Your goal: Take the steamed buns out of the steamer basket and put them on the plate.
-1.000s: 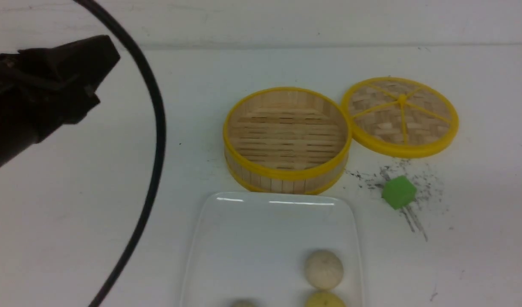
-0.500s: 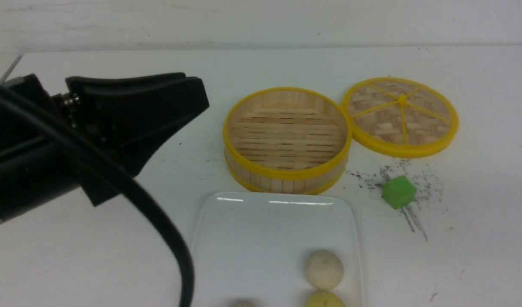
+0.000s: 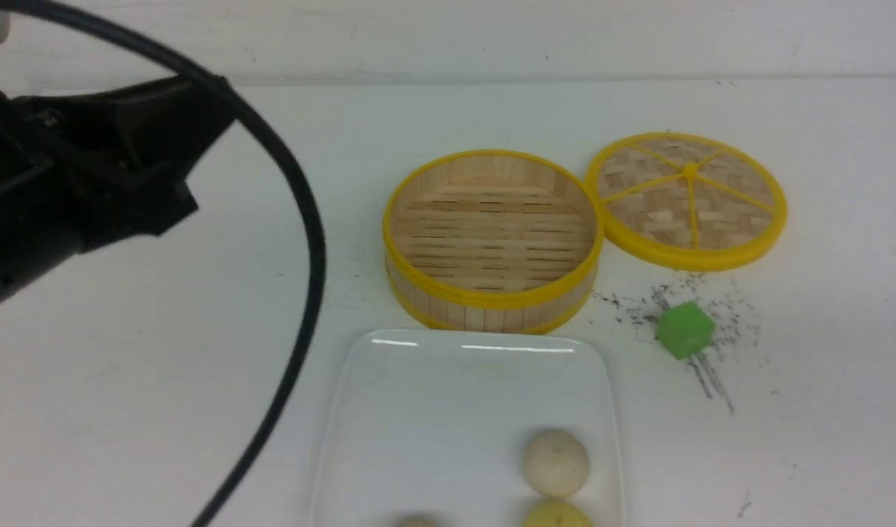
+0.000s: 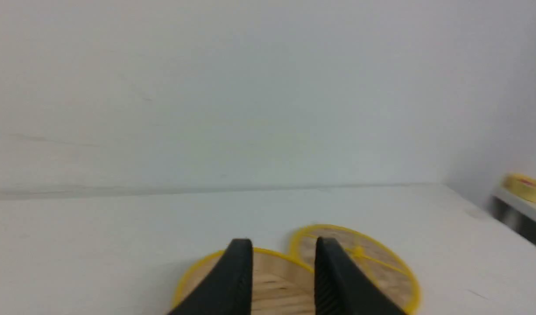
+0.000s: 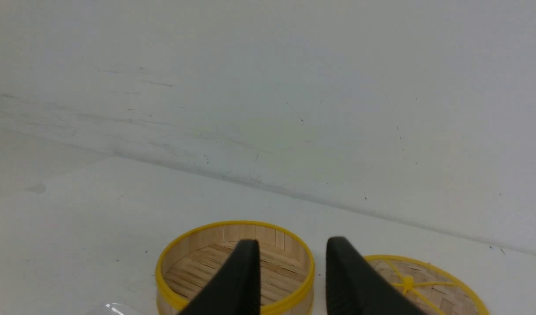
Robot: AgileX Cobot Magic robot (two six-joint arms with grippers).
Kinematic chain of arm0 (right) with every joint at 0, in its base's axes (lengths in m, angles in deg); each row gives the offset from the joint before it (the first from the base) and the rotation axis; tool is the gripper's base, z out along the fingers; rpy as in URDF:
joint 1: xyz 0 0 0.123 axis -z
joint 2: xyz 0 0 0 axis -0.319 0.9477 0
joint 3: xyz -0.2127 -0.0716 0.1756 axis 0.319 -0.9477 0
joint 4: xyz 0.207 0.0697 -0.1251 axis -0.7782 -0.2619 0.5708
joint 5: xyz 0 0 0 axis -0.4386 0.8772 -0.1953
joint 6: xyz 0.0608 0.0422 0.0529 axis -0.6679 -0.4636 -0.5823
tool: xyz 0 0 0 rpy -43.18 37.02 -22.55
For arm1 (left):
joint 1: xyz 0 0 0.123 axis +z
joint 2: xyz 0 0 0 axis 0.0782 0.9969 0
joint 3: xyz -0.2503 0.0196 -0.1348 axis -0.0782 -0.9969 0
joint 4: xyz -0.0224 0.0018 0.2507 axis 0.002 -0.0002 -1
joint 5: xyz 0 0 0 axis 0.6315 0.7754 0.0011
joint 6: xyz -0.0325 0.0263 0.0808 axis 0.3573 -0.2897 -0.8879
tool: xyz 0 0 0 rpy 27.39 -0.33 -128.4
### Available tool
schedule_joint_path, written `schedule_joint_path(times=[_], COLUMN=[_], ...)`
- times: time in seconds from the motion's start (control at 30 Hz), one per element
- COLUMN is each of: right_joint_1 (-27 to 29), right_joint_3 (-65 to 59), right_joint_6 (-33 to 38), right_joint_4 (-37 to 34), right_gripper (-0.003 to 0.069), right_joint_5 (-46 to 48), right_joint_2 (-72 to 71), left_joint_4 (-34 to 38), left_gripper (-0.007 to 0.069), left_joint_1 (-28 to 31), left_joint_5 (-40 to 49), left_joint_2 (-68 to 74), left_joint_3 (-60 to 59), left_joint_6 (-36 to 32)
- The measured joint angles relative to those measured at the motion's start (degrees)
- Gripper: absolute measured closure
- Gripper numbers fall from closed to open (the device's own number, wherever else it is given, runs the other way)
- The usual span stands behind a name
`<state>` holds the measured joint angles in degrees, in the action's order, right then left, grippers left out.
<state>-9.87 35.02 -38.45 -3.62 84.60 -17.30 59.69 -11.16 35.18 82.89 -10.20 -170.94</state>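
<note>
The steamer basket (image 3: 492,293) stands empty at mid-table; it also shows in the left wrist view (image 4: 281,288) and the right wrist view (image 5: 193,249). The white plate (image 3: 433,395) lies in front of it. On the plate are one off-white bun (image 3: 555,461), the pale yellow bun (image 3: 558,516) and the top of another off-white bun (image 3: 416,521) at the frame's bottom edge. My left gripper (image 3: 199,121) hovers at the far left, well away from basket and plate; it is open and empty (image 4: 284,245). My right gripper (image 5: 293,245) is open and empty, out of the front view.
The flat woven lid (image 3: 686,197) lies right of the basket, touching its rim. A green cube (image 3: 684,329) sits on dark smudges on the table to the right of the plate. A black cable (image 3: 309,249) arcs from the left arm down the left side.
My left arm swung right toward the basket half a second ago, then pulled back left and up. Its cable shifted with it. Basket, plate and buns have not moved.
</note>
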Motion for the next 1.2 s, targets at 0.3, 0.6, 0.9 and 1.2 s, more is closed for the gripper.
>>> schedule_joint_path(times=[0.3, 0.6, 0.9, 1.2], right_joint_1=[0.0, 0.0, 0.0, 0.0], right_joint_3=[0.0, 0.0, 0.0, 0.0], right_joint_6=[0.0, 0.0, 0.0, 0.0], right_joint_4=[0.0, 0.0, 0.0, 0.0], right_gripper=[0.0419, 0.0419, 0.0419, 0.0419], right_joint_5=[0.0, 0.0, 0.0, 0.0], right_joint_2=[0.0, 0.0, 0.0, 0.0], left_joint_4=[1.3, -24.3, -74.5, -97.0], left_gripper=[0.0389, 0.0389, 0.0389, 0.0389], left_joint_1=[0.0, 0.0, 0.0, 0.0], left_joint_5=[-11.1, -9.5, -3.0, -2.5], left_joint_2=[0.0, 0.0, 0.0, 0.0], left_joint_3=[0.0, 0.0, 0.0, 0.0], left_joint_6=[1.8, 30.0, 85.9, 107.1])
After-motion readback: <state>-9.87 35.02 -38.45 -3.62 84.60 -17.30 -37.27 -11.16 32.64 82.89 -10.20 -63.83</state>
